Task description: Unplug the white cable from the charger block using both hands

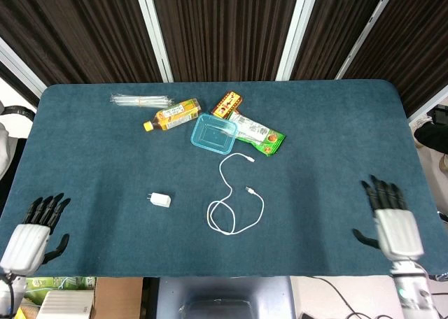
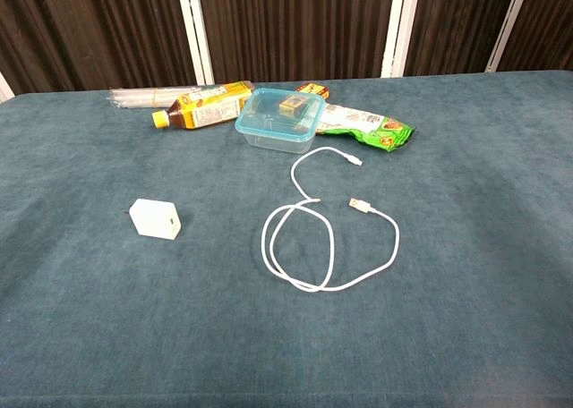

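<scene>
The white charger block (image 1: 159, 200) (image 2: 154, 219) lies alone on the blue table, left of centre. The white cable (image 1: 234, 204) (image 2: 324, 238) lies looped to its right, both plug ends free and apart from the block. My left hand (image 1: 31, 234) is at the table's near left corner, fingers spread, holding nothing. My right hand (image 1: 392, 221) is at the near right edge, fingers also spread and empty. Neither hand shows in the chest view.
At the back stand a clear blue container (image 1: 213, 133) (image 2: 280, 117), a yellow-labelled bottle (image 1: 173, 115) (image 2: 200, 105), a green snack packet (image 1: 257, 133) (image 2: 365, 123), a red box (image 1: 226, 103) and a clear plastic sleeve (image 1: 140, 99).
</scene>
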Controlling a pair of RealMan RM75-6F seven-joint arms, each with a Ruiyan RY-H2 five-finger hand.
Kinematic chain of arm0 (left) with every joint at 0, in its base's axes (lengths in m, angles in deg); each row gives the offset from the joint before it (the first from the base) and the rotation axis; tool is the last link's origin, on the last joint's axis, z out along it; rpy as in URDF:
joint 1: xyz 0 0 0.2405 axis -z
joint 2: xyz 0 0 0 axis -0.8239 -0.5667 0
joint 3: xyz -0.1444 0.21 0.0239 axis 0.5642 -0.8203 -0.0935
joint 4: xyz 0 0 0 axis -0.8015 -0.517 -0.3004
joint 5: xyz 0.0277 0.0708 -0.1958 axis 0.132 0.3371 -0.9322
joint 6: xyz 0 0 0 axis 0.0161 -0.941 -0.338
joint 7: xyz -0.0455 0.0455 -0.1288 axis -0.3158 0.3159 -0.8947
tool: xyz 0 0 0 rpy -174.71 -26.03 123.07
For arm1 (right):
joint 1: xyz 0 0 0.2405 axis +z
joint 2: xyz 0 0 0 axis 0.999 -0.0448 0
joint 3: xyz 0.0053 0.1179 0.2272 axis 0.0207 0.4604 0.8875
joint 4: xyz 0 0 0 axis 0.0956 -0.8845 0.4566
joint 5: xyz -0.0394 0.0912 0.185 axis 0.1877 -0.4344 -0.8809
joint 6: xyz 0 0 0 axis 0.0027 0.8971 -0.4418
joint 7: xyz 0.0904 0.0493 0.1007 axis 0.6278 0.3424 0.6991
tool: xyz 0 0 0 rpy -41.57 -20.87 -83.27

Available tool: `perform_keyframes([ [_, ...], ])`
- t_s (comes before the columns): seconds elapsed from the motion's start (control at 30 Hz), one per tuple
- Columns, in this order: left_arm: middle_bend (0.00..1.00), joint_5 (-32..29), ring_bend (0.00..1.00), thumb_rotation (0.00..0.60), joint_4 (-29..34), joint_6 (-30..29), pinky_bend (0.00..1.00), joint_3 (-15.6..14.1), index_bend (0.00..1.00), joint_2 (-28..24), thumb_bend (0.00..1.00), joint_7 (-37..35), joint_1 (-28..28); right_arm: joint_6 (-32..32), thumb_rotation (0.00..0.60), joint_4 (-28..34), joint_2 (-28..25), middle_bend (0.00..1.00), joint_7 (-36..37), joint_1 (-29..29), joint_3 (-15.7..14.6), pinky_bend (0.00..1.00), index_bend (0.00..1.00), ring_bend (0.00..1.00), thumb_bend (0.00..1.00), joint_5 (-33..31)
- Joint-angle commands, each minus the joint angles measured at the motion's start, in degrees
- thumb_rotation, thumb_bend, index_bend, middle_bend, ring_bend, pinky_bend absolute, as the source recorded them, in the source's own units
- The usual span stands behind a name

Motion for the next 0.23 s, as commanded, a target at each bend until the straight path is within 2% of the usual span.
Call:
perform_keyframes([
  [0.03,0.00,-2.36,0.00,0.600,0.05,6.49,0.00,-2.07,0.01,-2.41,0.46,-2.16,-0.33,-0.53,0.600,-4.31,0.41,0.00,3.80,-2.15,-1.36,0.00,0.00,0.00,0.23,0.16],
  [0.1,0.00,-3.24,0.00,0.600,0.95,6.98,0.00,-1.19,0.00,-2.98,0.45,-2.67,-0.31,-0.39,0.600,-4.26,0.27,0.00,5.40,-2.18,-0.38,0.00,0.00,0.00,0.22,0.50],
  [0.23,0.00,-2.50,0.00,0.600,0.58,5.97,0.00,-0.31,0.00,-2.47,0.46,-1.53,-0.97,1.46,0.600,-4.79,0.81,0.00,4.05,-3.33,-0.40,0.00,0.00,0.00,0.22,2.97],
])
